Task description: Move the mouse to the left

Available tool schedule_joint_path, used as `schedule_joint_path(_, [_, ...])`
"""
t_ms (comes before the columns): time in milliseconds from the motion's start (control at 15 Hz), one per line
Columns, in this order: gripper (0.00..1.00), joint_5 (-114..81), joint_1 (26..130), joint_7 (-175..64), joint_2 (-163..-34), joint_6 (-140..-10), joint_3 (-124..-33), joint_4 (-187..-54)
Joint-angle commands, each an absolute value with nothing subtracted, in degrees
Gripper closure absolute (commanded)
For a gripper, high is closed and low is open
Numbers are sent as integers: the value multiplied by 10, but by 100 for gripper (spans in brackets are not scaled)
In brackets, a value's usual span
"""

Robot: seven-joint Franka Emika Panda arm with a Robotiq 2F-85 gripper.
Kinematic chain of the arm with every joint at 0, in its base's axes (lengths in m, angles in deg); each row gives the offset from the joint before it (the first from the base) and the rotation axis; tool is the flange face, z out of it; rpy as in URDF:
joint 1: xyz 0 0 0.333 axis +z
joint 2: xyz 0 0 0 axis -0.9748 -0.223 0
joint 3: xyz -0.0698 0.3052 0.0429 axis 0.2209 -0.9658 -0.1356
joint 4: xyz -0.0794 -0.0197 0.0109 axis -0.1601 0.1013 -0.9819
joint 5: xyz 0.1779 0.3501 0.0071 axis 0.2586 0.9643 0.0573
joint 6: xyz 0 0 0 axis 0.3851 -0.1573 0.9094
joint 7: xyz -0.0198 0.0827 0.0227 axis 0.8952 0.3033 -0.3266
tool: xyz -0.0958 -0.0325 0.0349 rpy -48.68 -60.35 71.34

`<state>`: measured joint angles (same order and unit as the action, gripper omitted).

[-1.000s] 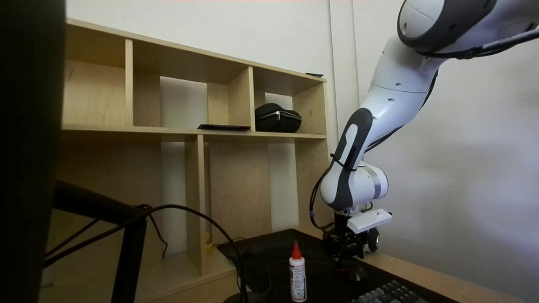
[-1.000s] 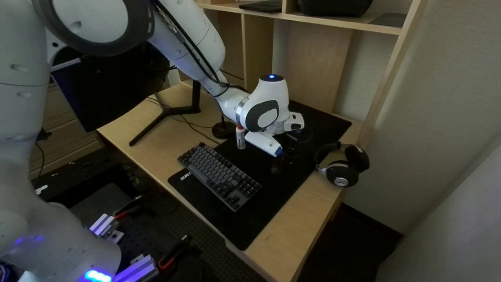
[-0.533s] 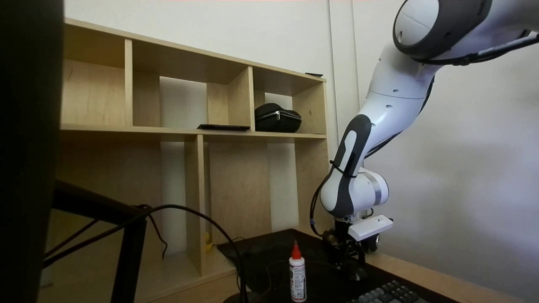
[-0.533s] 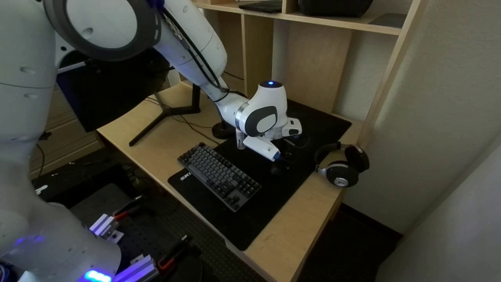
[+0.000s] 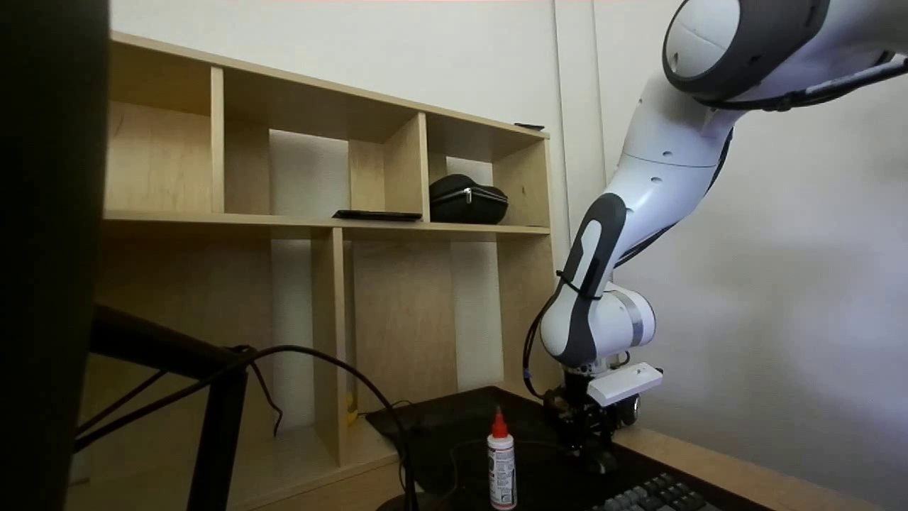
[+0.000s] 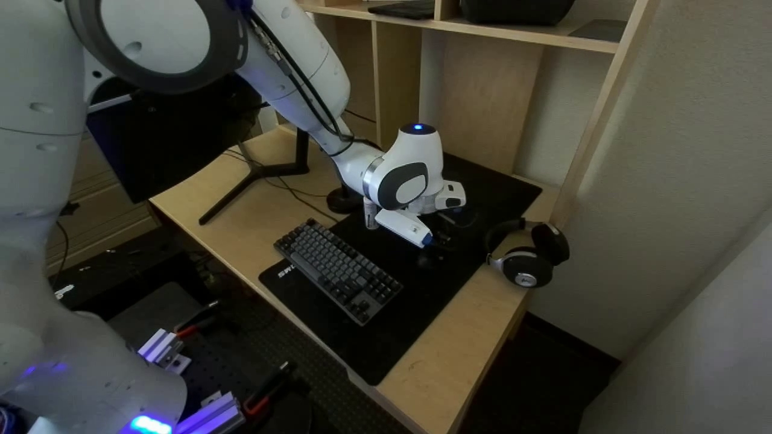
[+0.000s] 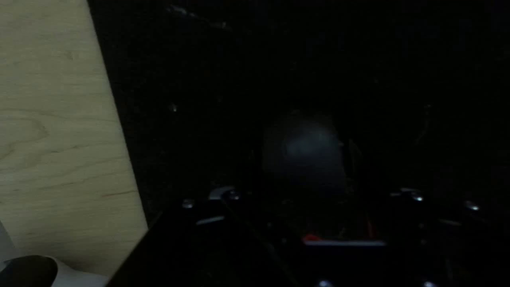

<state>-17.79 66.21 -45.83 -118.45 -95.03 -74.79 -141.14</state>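
the white arm [image 5: 652,177] leans well out over the wooden bench [image 6: 449,361], its wrist bent so that the black gripper [image 5: 587,443] points down, tips low over the dark mat [image 6: 398,325]. right beneath it lies the mouse [image 7: 308,153], a dark rounded lump with a pale sheen on top. from the wrist, you see the fingers [image 7: 221,193] set to either side of it, but it is so dim down there that i can't tell whether they grip it or are loose around it. the mouse sits on the mat, near a corner of the keyboard [image 6: 338,271], on the side toward the bench edge where the headphones [image 6: 528,268] are. those headphones rest at that side edge, closer to the back corner than to the front one. the keyboard lies near the front edge, the one facing the robot's base [image 6: 78,361]. a white bottle [image 5: 501,468] with a red cap stands upright between the keyboard and the back edge, just beside the wrist in an exterior view. toward the opposite side edge, a screen [image 6: 175,132] rises on a black stand [image 6: 280,170]. a shelf [image 5: 284,219] runs along the back edge, holding a zipped black case [image 5: 468,201].
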Motion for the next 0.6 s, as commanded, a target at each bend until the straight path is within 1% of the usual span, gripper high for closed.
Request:
schedule_joint_path(0, [57, -184, 657, -445, -1154, -946, -743, -1433])
schedule_joint_path(267, [57, -201, 644, -406, -1071, -937, -728, -1481])
schedule_joint_path(533, [57, -230, 632, -389, -1041, -921, -699, -1508])
